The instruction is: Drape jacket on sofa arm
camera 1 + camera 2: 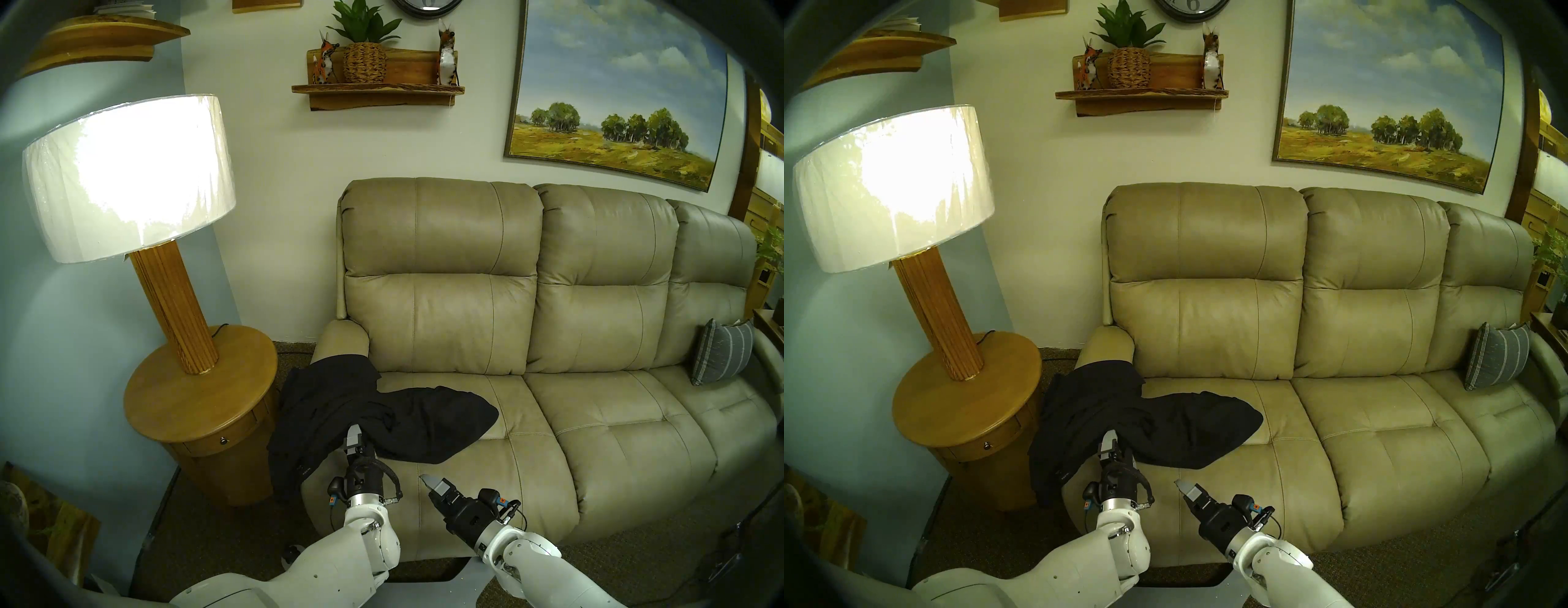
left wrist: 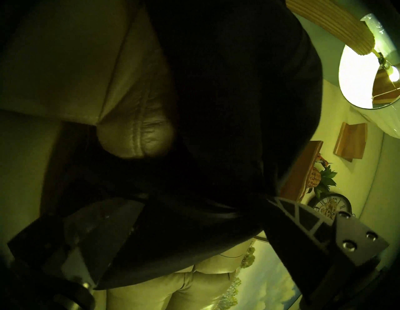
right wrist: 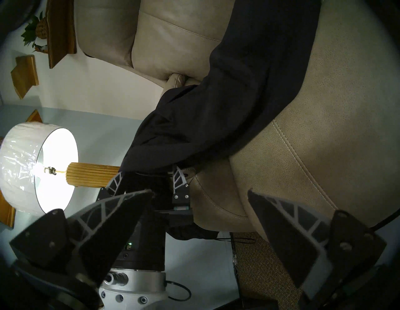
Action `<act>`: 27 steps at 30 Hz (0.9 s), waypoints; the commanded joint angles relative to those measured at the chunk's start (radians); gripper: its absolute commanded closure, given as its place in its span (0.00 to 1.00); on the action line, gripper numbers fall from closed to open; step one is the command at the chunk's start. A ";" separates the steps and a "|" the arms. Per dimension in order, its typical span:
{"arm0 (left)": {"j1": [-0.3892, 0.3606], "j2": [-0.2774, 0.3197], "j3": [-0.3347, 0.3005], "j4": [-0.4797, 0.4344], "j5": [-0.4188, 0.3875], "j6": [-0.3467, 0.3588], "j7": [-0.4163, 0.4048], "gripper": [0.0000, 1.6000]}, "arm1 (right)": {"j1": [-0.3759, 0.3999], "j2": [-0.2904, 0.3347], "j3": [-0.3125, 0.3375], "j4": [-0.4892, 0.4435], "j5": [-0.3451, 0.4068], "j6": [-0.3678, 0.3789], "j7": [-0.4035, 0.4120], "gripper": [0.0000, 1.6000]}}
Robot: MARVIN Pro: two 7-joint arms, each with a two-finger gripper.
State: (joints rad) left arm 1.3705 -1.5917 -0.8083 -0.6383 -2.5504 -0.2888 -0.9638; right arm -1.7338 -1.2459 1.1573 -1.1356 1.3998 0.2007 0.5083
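The jacket point(image 1: 382, 416) is soft black cloth, matt and wrinkly. The sofa arm point(image 1: 339, 339) under it is smooth tan leather with a little shine and stitched seams. Near the left end effector point(image 1: 353, 439), the round side table point(image 1: 199, 395) is smooth, shiny wood.

Two glossy white, rounded arm shells with small dark screw holes are seen at the bottom centre of the head views. Each is ended by a brushed silver wrist ring and a black cylindrical housing. The left end effector point(image 1: 353, 439) and the right end effector point(image 1: 428, 482) are fitted with grey-and-black fingers point(image 3: 287, 218) of triangular shape, braced by pale lattice ribs and fastened with round silver screws. Thin black cables are looped beside each wrist, with small orange-and-blue connectors attached.
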 commanded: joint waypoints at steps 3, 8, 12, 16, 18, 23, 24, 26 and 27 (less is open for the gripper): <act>-0.036 0.000 -0.080 -0.077 -0.023 -0.168 0.049 0.00 | 0.006 -0.003 0.002 -0.016 0.005 0.001 0.011 0.00; -0.069 0.022 -0.122 -0.086 -0.032 -0.252 0.110 0.07 | 0.006 -0.003 0.002 -0.016 0.006 0.001 0.011 0.00; -0.080 0.044 -0.147 -0.130 -0.044 -0.327 0.157 0.60 | 0.006 -0.002 0.002 -0.017 0.007 0.001 0.012 0.00; -0.101 0.069 -0.159 -0.158 -0.043 -0.401 0.203 0.71 | 0.006 -0.002 0.001 -0.017 0.008 0.001 0.012 0.00; -0.114 0.079 -0.163 -0.175 -0.043 -0.430 0.230 0.71 | 0.006 -0.002 0.001 -0.017 0.008 0.001 0.012 0.00; -0.165 0.099 -0.159 -0.182 -0.044 -0.466 0.321 0.77 | 0.006 -0.002 0.001 -0.017 0.009 0.001 0.012 0.00; -0.176 0.100 -0.154 -0.180 -0.043 -0.473 0.342 0.76 | 0.005 -0.002 0.001 -0.018 0.009 0.001 0.012 0.00; -0.188 0.105 -0.142 -0.171 -0.038 -0.466 0.369 0.76 | 0.005 -0.001 0.001 -0.018 0.009 0.001 0.012 0.00; -0.206 0.106 -0.116 -0.159 -0.028 -0.463 0.426 0.72 | 0.005 -0.001 0.001 -0.018 0.009 0.001 0.013 0.00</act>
State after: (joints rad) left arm 1.2668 -1.5159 -0.9628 -0.7898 -2.6015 -0.7396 -0.6387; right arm -1.7336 -1.2459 1.1565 -1.1361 1.4070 0.2006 0.5100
